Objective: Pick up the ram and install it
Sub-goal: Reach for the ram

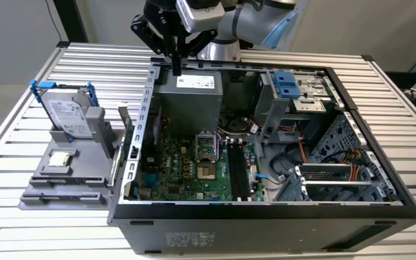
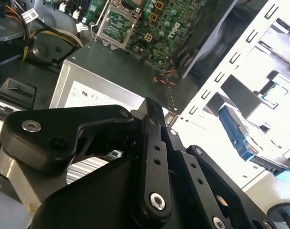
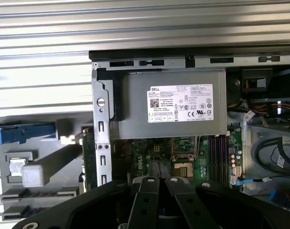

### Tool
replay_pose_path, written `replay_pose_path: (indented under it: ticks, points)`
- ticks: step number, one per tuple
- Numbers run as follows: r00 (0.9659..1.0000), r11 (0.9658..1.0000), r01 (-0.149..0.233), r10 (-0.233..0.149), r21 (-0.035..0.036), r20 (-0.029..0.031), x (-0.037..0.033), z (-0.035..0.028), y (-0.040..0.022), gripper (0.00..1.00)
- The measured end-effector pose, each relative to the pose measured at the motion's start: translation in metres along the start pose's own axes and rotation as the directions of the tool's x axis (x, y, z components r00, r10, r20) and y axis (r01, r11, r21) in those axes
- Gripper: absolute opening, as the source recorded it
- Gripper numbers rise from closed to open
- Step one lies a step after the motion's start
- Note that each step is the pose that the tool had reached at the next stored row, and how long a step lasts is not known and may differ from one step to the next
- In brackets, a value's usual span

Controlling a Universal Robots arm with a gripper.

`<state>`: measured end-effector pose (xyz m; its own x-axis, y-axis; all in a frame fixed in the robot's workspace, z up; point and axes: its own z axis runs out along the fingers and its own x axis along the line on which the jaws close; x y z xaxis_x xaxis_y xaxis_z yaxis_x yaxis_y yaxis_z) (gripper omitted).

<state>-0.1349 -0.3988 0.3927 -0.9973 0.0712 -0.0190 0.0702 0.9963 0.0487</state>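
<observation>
The end effector (image 1: 177, 70) hangs with its fingers pointing down over the back edge of an open computer case (image 1: 266, 214), directly above the gray power supply (image 1: 193, 100). In the first wrist view its two black fingers (image 3: 147, 195) are drawn together with only a slim gap between them, and nothing shows in that gap, so it looks closed and empty.

The ram (image 1: 123, 123) appears to sit in the long, low dark slots at the front of the gray holder (image 1: 63, 197). It is outside the case wall, below the end effector, toward the exterior view's left and well apart from it. Its colour and chips are hard to make out from this angle.

Farther from the end effector on that side, the holder also carries a silver hard drive (image 1: 67, 111) in a blue bracket and a small square processor chip (image 1: 60, 158). Below the end effector, past the power supply, lies the green motherboard (image 1: 193, 168) with its long dark memory slots (image 1: 238, 173). Case and holder rest on a slatted metal surface (image 1: 85, 59).
</observation>
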Motion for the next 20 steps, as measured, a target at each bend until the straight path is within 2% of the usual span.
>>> replay_pose_path:
  ticks: [9,20]
  points:
    - [1.0,1.0,0.0,0.0,0.0,0.0,0.0093,-0.0002,-0.0007,0.0]
    - [1.0,1.0,0.0,0.0,0.0,0.0,0.0165,-0.0004,-0.0012,0.0]
